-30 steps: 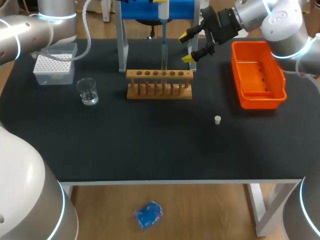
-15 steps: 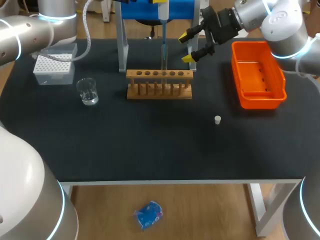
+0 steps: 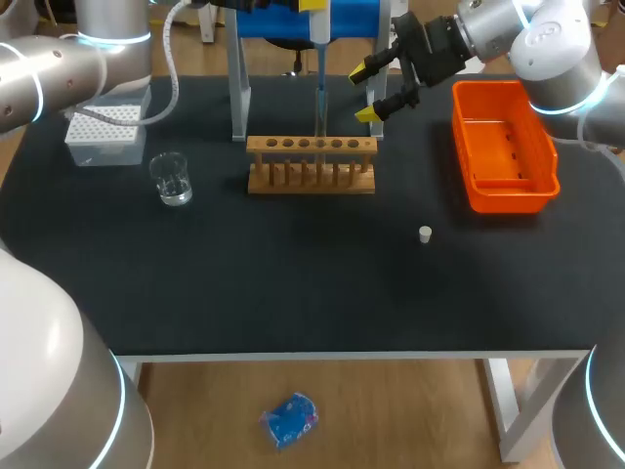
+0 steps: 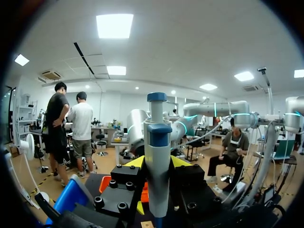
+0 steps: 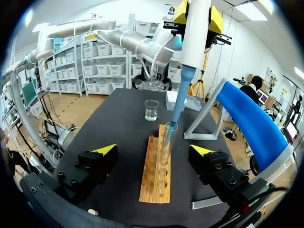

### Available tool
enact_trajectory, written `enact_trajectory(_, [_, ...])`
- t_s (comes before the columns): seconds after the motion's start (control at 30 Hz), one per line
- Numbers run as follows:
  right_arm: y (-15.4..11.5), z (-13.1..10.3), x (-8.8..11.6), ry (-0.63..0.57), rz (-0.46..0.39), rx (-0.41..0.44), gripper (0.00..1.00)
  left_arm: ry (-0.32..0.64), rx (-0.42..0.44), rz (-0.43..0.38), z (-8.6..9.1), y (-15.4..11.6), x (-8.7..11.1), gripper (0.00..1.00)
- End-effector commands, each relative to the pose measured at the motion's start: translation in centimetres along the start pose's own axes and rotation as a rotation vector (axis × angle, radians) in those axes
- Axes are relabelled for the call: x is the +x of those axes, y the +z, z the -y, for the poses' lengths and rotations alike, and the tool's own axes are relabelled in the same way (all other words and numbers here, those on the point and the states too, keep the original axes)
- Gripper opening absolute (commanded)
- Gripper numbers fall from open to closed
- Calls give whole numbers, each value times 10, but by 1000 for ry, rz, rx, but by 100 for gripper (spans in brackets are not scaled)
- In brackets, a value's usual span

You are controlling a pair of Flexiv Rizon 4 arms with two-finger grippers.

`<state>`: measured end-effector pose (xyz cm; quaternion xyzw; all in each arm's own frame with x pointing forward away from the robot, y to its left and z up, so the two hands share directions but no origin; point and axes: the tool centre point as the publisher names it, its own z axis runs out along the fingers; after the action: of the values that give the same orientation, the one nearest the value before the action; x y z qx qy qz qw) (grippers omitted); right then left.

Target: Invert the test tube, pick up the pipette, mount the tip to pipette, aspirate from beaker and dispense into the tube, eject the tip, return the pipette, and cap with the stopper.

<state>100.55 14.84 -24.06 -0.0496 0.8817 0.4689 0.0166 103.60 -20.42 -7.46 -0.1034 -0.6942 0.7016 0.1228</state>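
Observation:
My left gripper (image 3: 312, 5) hangs above the wooden rack (image 3: 311, 164), shut on the white and blue pipette (image 4: 156, 152), with a yellow finger on each side of its body. The pipette (image 5: 194, 33) points down, and its blue tip (image 3: 318, 98) reaches into the mouth of an upright test tube (image 5: 166, 142) in the rack (image 5: 156, 175). Just to the rack's back right, my right gripper (image 3: 376, 88) stands open and empty, facing along the rack (image 5: 154, 152). The glass beaker (image 3: 172, 179) stands left of the rack. The small white stopper (image 3: 425, 234) lies on the mat at the front right.
A white tip box (image 3: 105, 135) sits at the back left behind the beaker. An orange bin (image 3: 503, 186) stands at the right. The blue pipette stand with grey legs (image 3: 237, 88) rises behind the rack. The mat's front half holds only the stopper.
My left arm's wrist has shifted slightly above the rack with the pipette. The right arm and the table's things have not moved.

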Motion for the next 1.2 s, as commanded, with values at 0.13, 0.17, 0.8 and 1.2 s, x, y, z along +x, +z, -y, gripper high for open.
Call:
enact_trajectory(0.13, [-1, 0, 0, 0, 0, 2, 100, 2, -2, 0, -2, 0, -1, 0])
enact_trajectory(0.17, [-1, 0, 0, 0, 0, 2, 100, 2, -2, 0, -2, 0, -1, 0])
enact_trajectory(0.8, [-1, 0, 0, 0, 0, 2, 100, -1, 10, 4, -8, 1, 2, 0])
enact_trajectory(1.2, [-1, 0, 0, 0, 0, 2, 100, 1, 12, 8, -8, 3, 4, 0])
